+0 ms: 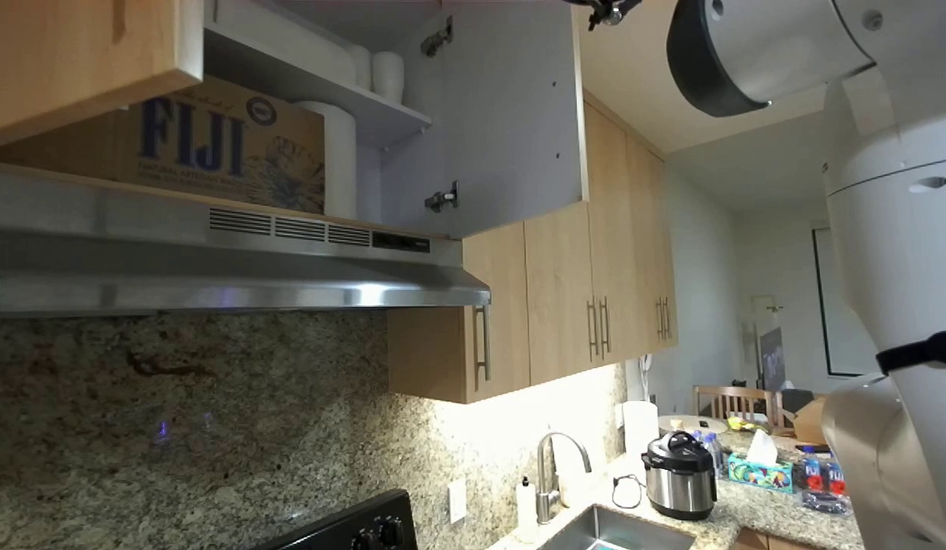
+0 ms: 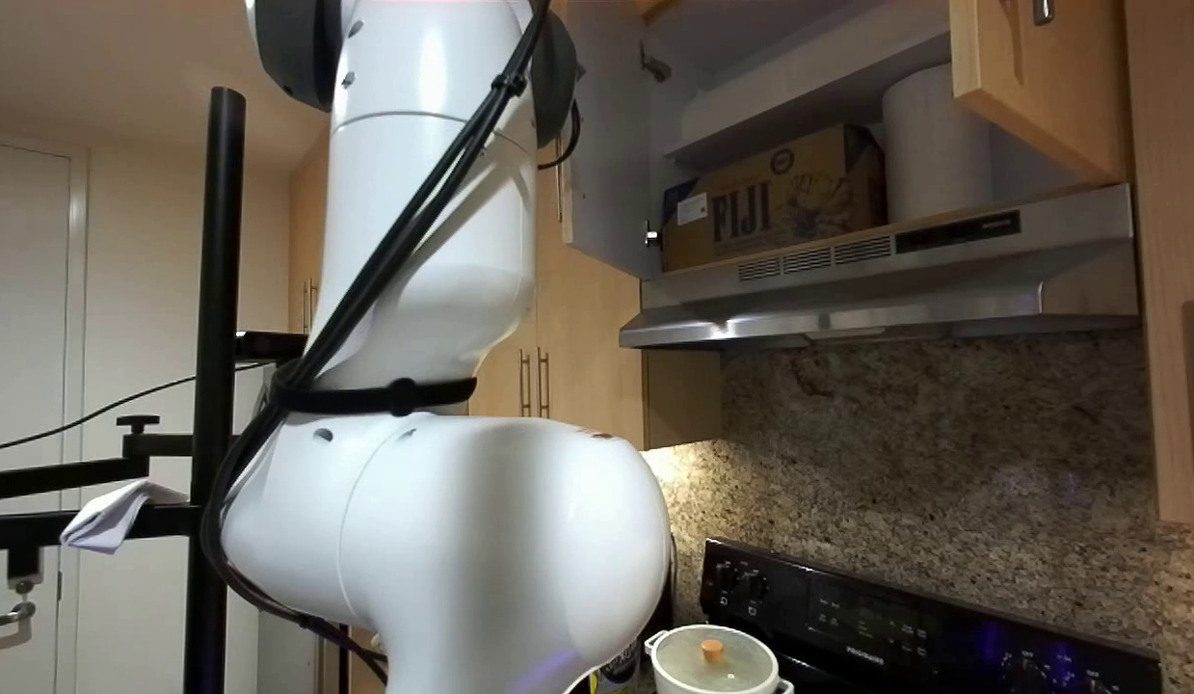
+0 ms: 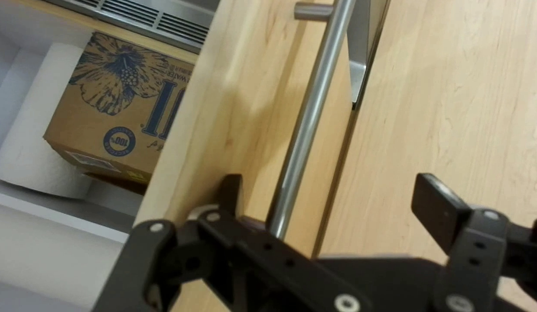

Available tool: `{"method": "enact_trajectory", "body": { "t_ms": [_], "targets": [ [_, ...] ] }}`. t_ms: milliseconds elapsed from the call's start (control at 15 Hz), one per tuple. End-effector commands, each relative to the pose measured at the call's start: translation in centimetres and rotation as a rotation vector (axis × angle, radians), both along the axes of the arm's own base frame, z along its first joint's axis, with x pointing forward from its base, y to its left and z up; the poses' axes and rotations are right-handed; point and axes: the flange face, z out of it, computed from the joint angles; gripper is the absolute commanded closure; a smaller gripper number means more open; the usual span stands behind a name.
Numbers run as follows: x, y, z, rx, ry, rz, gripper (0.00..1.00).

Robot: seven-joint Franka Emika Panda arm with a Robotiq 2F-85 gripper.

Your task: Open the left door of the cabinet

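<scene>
Across the background of the wrist view, a pale wood panel (image 3: 454,108) is filling one side. Nearest, the gripper (image 3: 330,187) is standing with its fingers well apart, the bar handle (image 3: 309,108) running between them in this view; whether either finger is touching metal or wood, I cannot tell. One finger is showing over the left door (image 3: 259,95), between the bar and the door's thick free edge; the other is showing over the panel, and a thin dark line is dividing the two surfaces. Past the free edge, open room is leading into the cabinet (image 3: 17,78).

The left door is standing ajar above a steel range hood (image 1: 350,290), its flat honey-coloured face carrying the slim brushed bar. In an exterior view, the lower edge of the left door (image 1: 83,61) is slanting across one end of a FIJI carton (image 1: 221,149), well apart from the opposite door (image 1: 511,114), which is showing its grey-white inner face. A white roll (image 1: 340,164) is standing beside the carton, under a shelf (image 1: 381,126).

Farther off, taller wood doors (image 1: 614,237) are bearing paired handles, a multicooker (image 1: 679,481) is resting on the stone counter (image 1: 755,508), and a wooden chair (image 1: 736,399) is standing beyond.
</scene>
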Motion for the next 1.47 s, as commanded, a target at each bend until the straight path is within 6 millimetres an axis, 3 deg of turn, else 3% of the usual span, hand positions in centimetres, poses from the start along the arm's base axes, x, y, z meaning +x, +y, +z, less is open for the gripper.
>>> {"method": "enact_trajectory", "body": {
  "t_ms": [0, 133, 400, 733, 1067, 1400],
  "targets": [
    [-1.9, -1.4, 1.4, 0.025, -0.02, -0.007, 0.0],
    [-3.3, -1.9, 2.0, 0.039, -0.041, -0.014, 0.0],
    [-8.4, -1.6, 2.1, 0.06, -0.076, -0.01, 0.0],
    [-12.9, -3.1, 3.0, 0.099, -0.115, -0.037, 0.0],
    [-13.6, -6.7, 5.3, 0.135, -0.144, -0.083, 0.0],
    [-11.1, -11.9, 6.9, 0.205, -0.097, -0.123, 0.0]
  ]
}}
